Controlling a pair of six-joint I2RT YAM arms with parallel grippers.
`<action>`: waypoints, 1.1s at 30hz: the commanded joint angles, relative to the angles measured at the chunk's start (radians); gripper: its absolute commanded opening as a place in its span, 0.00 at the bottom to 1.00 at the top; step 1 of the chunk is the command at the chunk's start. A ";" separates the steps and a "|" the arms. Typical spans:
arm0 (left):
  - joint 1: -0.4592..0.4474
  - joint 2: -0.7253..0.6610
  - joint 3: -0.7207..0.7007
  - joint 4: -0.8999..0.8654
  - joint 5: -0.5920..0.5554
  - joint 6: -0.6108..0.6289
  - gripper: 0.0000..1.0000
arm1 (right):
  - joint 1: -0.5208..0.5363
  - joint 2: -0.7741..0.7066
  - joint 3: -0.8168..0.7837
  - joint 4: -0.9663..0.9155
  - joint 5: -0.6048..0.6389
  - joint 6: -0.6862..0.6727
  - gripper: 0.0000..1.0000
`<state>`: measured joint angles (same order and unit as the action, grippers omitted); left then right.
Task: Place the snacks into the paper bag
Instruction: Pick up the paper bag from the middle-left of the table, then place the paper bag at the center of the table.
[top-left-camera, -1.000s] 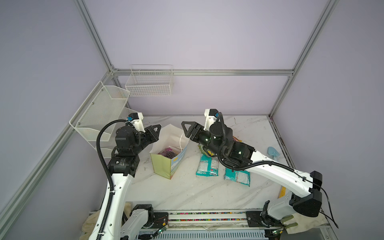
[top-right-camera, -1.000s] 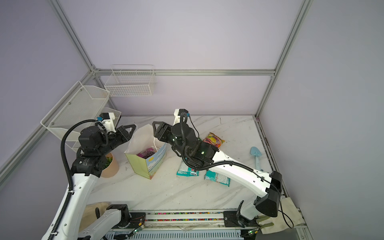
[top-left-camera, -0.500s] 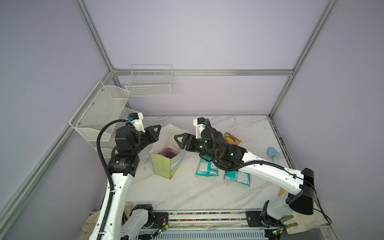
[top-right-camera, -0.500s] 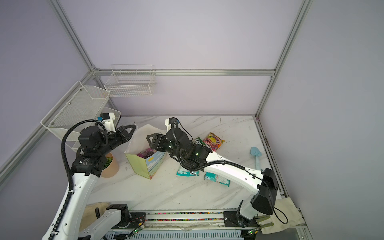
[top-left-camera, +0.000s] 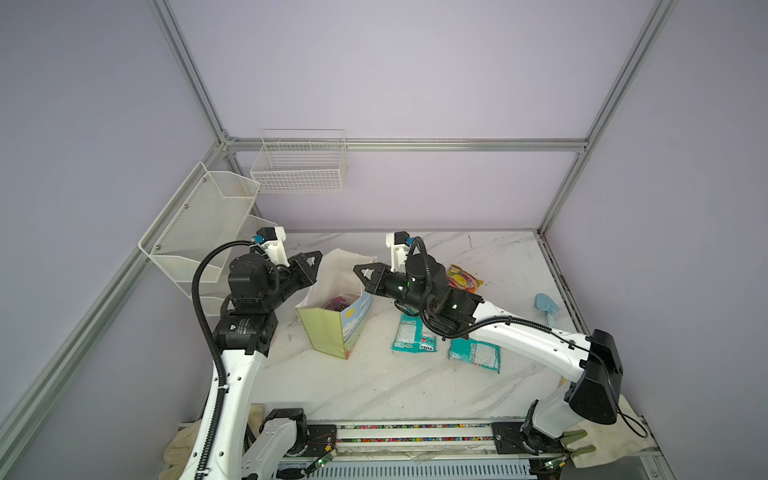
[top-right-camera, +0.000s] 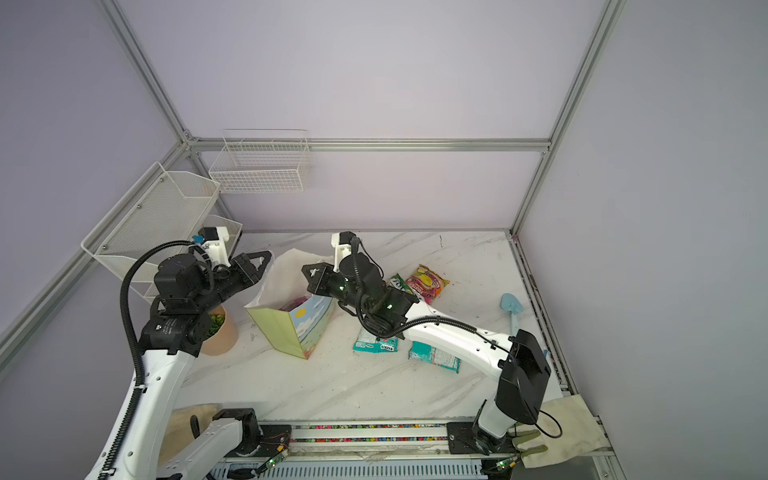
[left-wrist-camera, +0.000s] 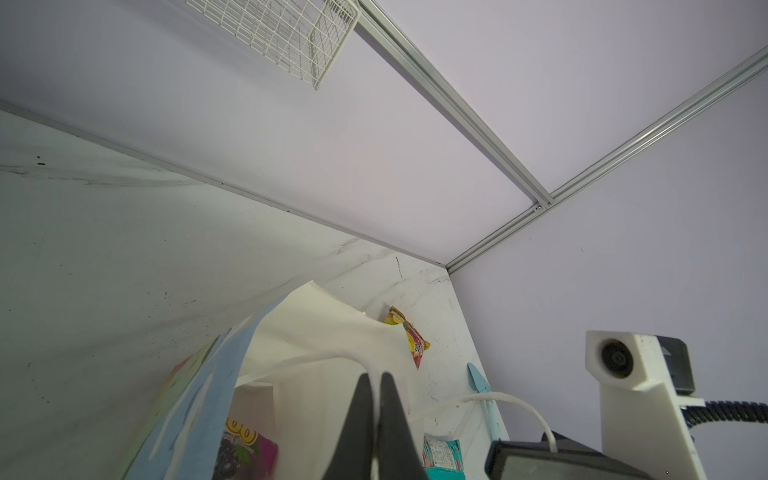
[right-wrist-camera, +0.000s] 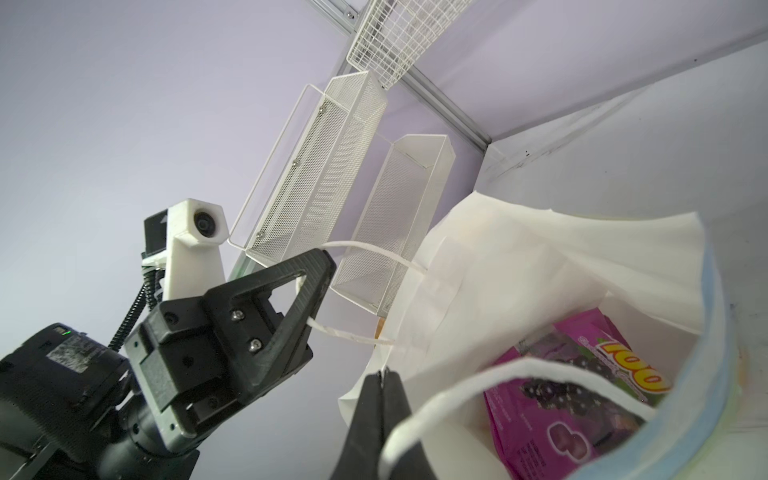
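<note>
right wrist view: glossy flat magenta packet (right-wrist-camera: 582, 399) inside creased white-lined paper bag (right-wrist-camera: 519, 266)

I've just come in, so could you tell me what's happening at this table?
The jaws of the left arm are shut on the cord handle of the paper bag. The jaws of the right arm are shut at the opposite rim; whether they pinch paper is unclear. One magenta packet lies inside; two teal packets, an orange-pink packet and a green packet lie on the table.
</note>
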<state>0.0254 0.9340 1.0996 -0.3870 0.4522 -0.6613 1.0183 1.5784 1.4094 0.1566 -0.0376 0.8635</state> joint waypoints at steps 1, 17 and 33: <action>0.004 -0.024 0.002 0.054 0.062 -0.011 0.00 | -0.009 -0.093 0.033 0.016 0.049 -0.037 0.00; 0.004 -0.039 0.006 0.105 0.106 -0.076 0.00 | -0.097 -0.166 -0.051 -0.068 0.014 -0.051 0.00; 0.004 -0.025 -0.019 0.101 0.122 -0.063 0.00 | -0.154 -0.136 -0.086 -0.104 -0.044 -0.061 0.10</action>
<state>0.0254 0.9253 1.0992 -0.3744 0.5526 -0.7227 0.8745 1.4357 1.3243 0.0246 -0.0616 0.8066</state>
